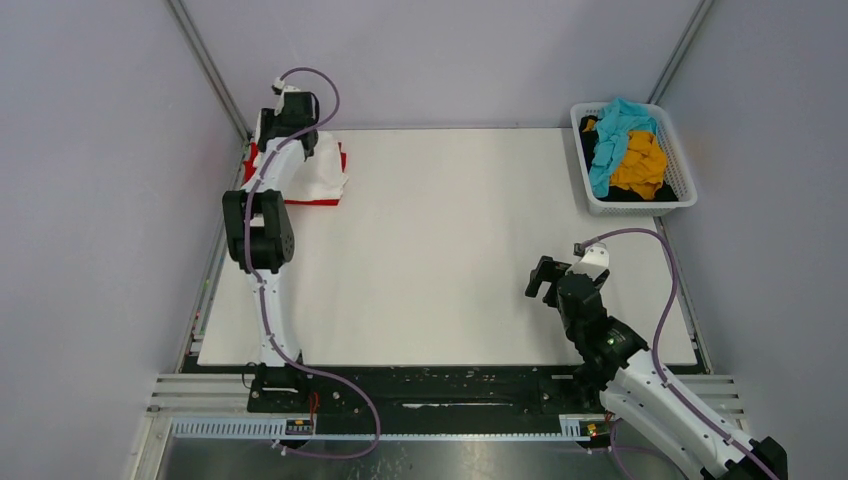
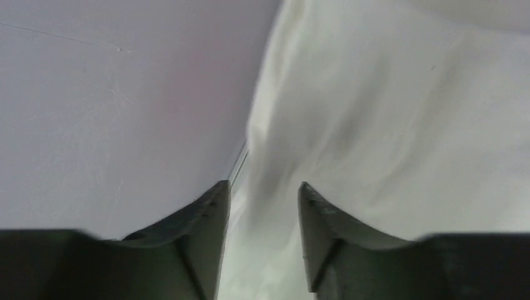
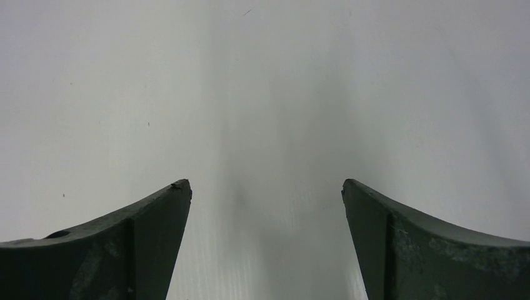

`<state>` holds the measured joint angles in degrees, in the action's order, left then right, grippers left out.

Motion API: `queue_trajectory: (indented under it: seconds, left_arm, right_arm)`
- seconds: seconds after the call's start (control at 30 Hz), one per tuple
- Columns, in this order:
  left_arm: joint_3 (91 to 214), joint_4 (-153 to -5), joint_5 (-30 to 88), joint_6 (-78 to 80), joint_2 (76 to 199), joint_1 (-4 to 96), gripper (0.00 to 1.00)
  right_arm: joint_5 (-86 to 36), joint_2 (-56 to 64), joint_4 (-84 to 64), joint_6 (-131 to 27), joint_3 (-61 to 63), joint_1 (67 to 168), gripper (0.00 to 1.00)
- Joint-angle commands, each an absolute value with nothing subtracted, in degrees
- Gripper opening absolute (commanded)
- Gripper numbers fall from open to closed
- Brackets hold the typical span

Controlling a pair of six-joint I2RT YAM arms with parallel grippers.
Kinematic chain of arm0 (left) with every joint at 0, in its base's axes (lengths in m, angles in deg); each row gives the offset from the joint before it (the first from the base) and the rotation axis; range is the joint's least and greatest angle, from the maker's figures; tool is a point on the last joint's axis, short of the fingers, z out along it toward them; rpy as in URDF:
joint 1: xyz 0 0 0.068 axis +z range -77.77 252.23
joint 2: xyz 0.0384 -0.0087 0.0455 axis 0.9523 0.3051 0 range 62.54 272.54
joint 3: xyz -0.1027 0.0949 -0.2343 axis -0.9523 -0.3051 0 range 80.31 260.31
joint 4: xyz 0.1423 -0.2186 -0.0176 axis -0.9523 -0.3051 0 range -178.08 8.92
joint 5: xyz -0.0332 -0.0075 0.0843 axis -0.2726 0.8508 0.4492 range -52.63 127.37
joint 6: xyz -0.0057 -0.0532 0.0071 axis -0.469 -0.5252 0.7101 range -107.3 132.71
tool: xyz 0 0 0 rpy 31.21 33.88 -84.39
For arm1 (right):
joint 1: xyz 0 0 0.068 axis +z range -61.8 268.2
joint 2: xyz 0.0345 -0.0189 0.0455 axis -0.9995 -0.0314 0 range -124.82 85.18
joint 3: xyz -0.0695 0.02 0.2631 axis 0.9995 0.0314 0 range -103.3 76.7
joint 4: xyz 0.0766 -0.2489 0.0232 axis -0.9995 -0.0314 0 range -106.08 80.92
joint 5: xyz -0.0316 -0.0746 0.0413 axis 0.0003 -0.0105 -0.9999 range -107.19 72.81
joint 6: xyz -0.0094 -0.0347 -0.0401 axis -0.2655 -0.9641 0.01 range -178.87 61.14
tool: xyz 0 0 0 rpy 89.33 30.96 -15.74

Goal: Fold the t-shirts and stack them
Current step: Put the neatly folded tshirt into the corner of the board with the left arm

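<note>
A folded white t-shirt (image 1: 322, 175) lies on a red t-shirt (image 1: 340, 157) at the table's far left corner. My left gripper (image 1: 290, 110) hangs over the back edge of that stack, its fingertips hidden by the wrist. In the left wrist view the left gripper (image 2: 264, 184) has its jaws apart, with white cloth (image 2: 387, 119) close beyond them and nothing clamped. My right gripper (image 1: 545, 275) is open and empty over bare table at the near right; the right wrist view shows it (image 3: 265, 182) above the white surface. Teal (image 1: 612, 135), mustard-yellow (image 1: 640, 165) and black (image 1: 625, 193) t-shirts lie crumpled in the basket.
The white lattice basket (image 1: 640, 208) stands at the far right corner. Grey walls close in the table on the left, back and right; the left wall (image 2: 112, 94) is right beside the left gripper. A black rail runs along the near edge.
</note>
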<state>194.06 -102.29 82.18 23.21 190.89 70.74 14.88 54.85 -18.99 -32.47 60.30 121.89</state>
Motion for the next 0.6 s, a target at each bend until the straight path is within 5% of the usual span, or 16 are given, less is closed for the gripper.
queue_trajectory:
  seconds: [0.0,0.07,0.33,0.57]
  left_arm:
    - [199.0,-105.0,80.0,15.9,193.3,74.2,0.59]
    - [200.2,-106.7,80.3,13.2,193.5,75.1,0.97]
    - [193.5,-107.4,69.5,3.3,183.9,74.9,0.99]
    - [172.8,-104.4,58.8,-7.2,164.0,67.8,0.99]
  right_arm:
    - [17.9,54.5,-16.8,-32.1,59.3,121.8,0.99]
    - [17.9,54.2,-16.8,-32.1,59.1,121.8,0.99]
    - [16.8,52.8,-17.8,-29.1,57.2,121.9,0.99]
    - [15.8,49.8,-18.9,-28.9,54.2,121.8,0.99]
